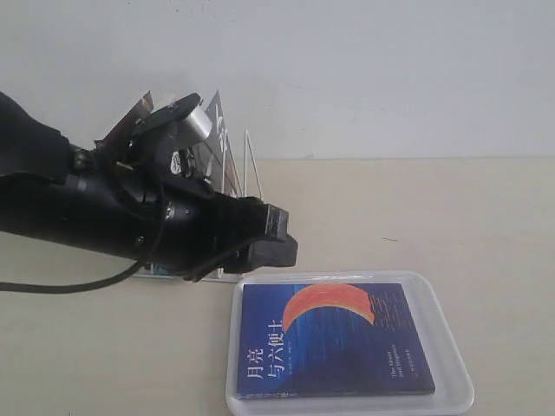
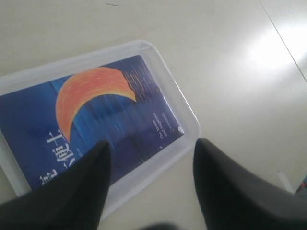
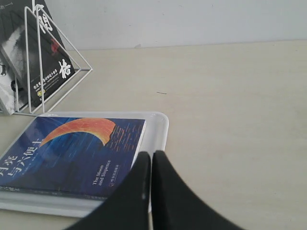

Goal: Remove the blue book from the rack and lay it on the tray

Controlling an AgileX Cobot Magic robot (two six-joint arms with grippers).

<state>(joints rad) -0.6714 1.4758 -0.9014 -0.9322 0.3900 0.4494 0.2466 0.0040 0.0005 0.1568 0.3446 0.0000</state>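
Finishing the placing step, with book lying flat inside tray, lower right of the exterior frame. Hovering left gripper spread, empty; holding right gripper pinched together, empty. Next, probably lifting clear.

blue book flat in white tray, wire rack nearby

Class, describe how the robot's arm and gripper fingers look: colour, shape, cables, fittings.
The left arm is glossy black, with a silver camera block mounted on top and a thin black cable trailing beneath. The left gripper and right gripper have plain matt-black fingers tapering to points; no markings show.
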